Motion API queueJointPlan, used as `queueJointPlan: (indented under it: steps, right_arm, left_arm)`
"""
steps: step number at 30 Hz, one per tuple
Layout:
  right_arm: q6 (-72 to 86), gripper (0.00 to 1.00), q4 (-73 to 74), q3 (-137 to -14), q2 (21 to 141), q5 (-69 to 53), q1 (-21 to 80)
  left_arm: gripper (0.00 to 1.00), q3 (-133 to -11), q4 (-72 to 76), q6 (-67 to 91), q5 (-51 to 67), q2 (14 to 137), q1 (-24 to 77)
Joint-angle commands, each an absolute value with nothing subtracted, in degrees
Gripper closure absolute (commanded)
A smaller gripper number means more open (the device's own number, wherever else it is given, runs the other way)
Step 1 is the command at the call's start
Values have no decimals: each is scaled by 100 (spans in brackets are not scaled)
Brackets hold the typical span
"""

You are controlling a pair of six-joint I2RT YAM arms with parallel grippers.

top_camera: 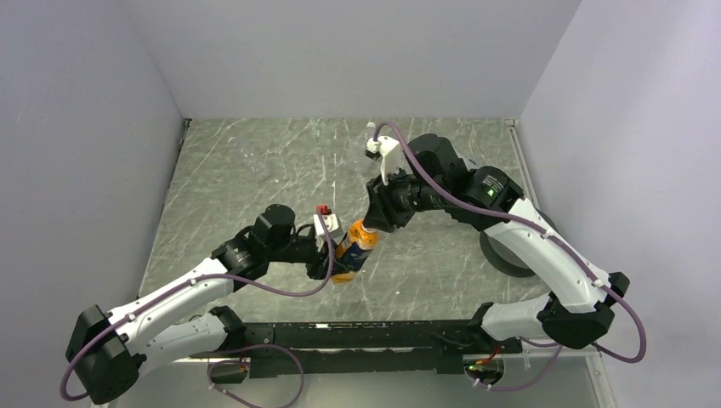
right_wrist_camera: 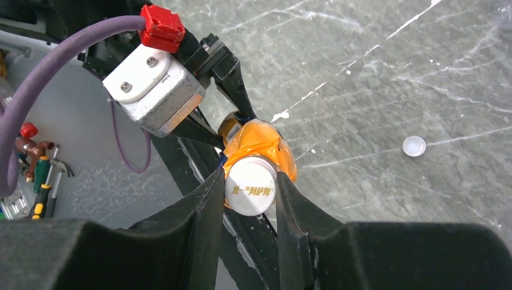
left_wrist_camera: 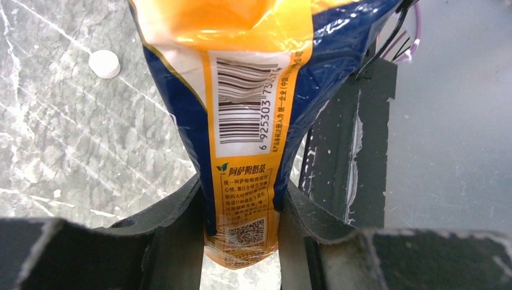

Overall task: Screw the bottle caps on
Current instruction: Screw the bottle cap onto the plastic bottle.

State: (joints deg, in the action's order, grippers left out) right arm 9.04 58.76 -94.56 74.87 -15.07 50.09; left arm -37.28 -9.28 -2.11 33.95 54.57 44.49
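The orange-amber bottle (top_camera: 357, 246) with a dark blue label is held tilted above the table, between the two arms. My left gripper (top_camera: 330, 259) is shut on its lower body; in the left wrist view the jaws (left_wrist_camera: 241, 241) pinch the labelled bottle (left_wrist_camera: 247, 90) near its base. My right gripper (top_camera: 375, 223) is shut on the white cap (right_wrist_camera: 250, 190), which sits on the bottle's neck (right_wrist_camera: 259, 140), with a finger on each side of it (right_wrist_camera: 249, 199). A loose white cap (right_wrist_camera: 414, 145) lies on the table, and it also shows in the left wrist view (left_wrist_camera: 104, 63). Clear bottles can be made out on the far part of the table.
A large black disc (top_camera: 503, 255) lies on the table at the right, partly hidden behind my right arm. The grey marbled table (top_camera: 255, 170) is walled at the left, back and right. The arms' black base rail (top_camera: 357, 336) runs along the near edge.
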Motion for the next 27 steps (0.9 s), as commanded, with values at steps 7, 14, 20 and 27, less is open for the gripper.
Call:
queueJointPlan:
  steps: [7,14,20,27]
  right_arm:
    - [1196,83,5003,-9141,7303,-1797,5042]
    - [1273,83,4794,-8967,7257,-1894,5036]
    - [1229,84,4662,-8875,7142,-1935,5036]
    - [1073,84,4425,-8758,6975,-2204,4992]
  left_arm:
    - [100,-3703,299,421,3675,5378,4412]
    - [100,-3644,661,575,3671,5403,4408]
    - [100,-3536,932,715,3808,5365,4381]
    - [100,-3412,1261,819,4202,5277,4342]
